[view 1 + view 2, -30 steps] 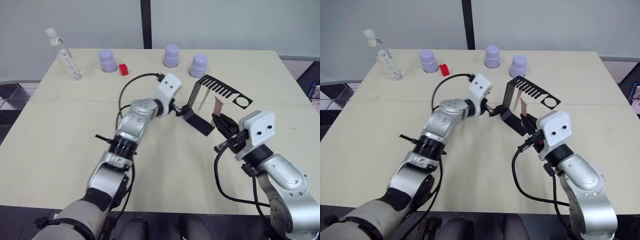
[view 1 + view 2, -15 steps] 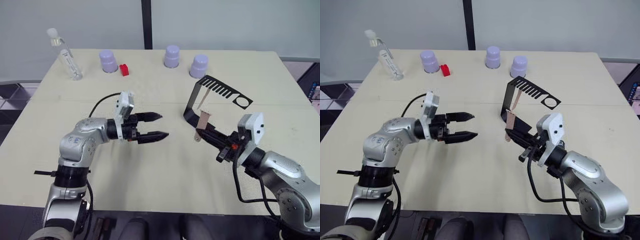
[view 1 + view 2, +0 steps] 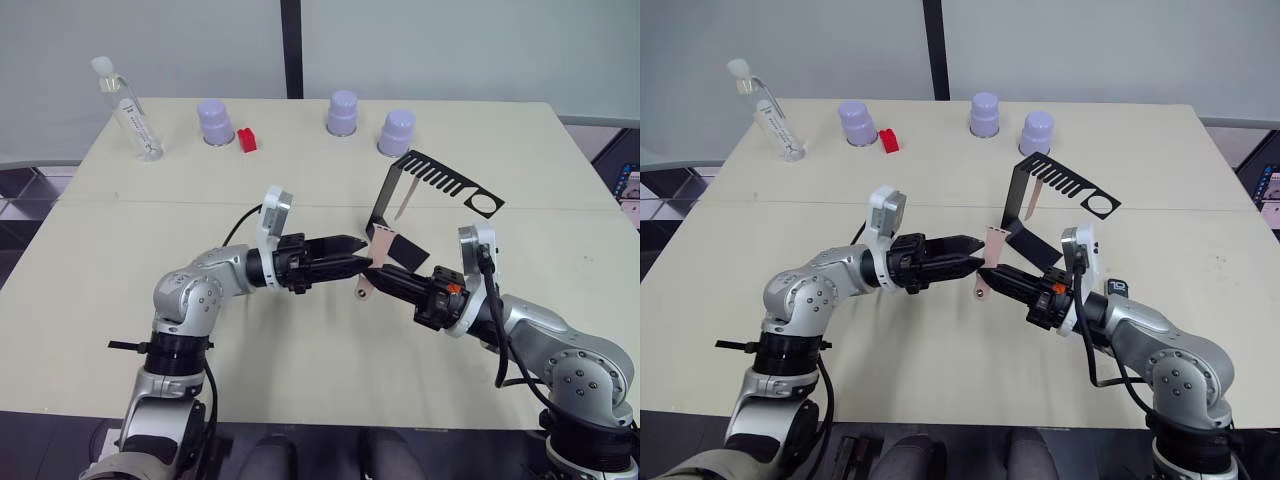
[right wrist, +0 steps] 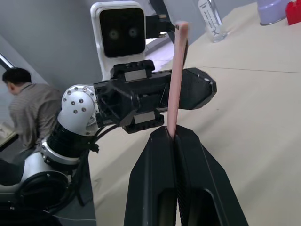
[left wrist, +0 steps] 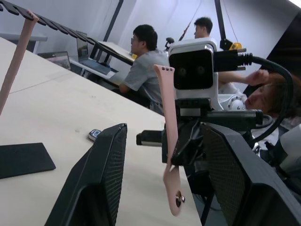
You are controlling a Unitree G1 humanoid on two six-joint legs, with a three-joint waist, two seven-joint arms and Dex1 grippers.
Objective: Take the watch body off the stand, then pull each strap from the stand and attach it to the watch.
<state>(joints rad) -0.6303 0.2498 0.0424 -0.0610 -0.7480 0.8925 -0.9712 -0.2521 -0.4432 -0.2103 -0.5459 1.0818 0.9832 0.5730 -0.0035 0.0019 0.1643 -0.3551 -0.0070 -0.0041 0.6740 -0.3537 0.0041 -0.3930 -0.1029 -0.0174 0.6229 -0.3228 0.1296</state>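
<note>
My right gripper (image 3: pixel 379 276) is shut on a pale pink strap (image 3: pixel 373 262) and holds it upright above the table, in front of the black stand (image 3: pixel 440 176). From the other side my left gripper (image 3: pixel 362 254) reaches in, open, with one finger (image 5: pixel 101 188) on each side of that strap (image 5: pixel 168 155). In the right wrist view the strap (image 4: pixel 178 70) rises from between my shut fingers (image 4: pixel 155 188). A second pink strap (image 3: pixel 405 204) hangs from the stand's comb arm. The watch body is on the table by my right arm.
Three lilac cups (image 3: pixel 342 112) stand along the table's far edge, with a small red block (image 3: pixel 247 140) and a clear bottle (image 3: pixel 130 115) at the far left. People sit at desks beyond the table (image 5: pixel 146 66).
The left gripper swung right and the right gripper moved left with the strap. The two now meet at mid table, and the strap stands between the left fingers.
</note>
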